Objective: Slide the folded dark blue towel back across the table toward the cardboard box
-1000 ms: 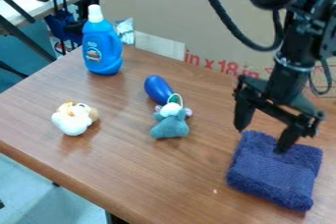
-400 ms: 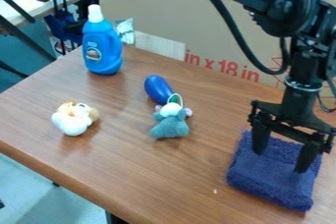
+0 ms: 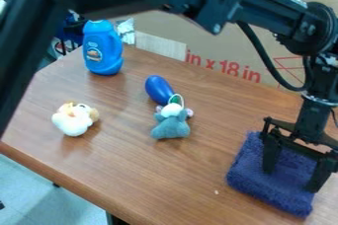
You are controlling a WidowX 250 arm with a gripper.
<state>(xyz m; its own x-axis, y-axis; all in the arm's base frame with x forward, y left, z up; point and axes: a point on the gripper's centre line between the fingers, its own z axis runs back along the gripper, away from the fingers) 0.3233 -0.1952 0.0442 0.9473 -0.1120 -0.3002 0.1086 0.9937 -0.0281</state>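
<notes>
Hanging over the dark blue cloth (image 3: 269, 184), the black claw (image 3: 290, 180) has its two fingers spread wide, with nothing pinched in them. The tips are down by the cloth, but I can't tell if they touch it. The cloth lies in a thick, soft square on the right part of the table (image 3: 132, 169), well apart from the other things. I think only a little is done: the claw is in a good spot, but no squeezing or lifting is done yet. The gray toy (image 3: 171, 126) sits near the middle, with a shiny blue thing (image 3: 158, 90) just behind it. The white and tan toy (image 3: 73, 119) is nearer the front left edge, and the blue bottle (image 3: 102, 49) stands near the back left corner.
</notes>
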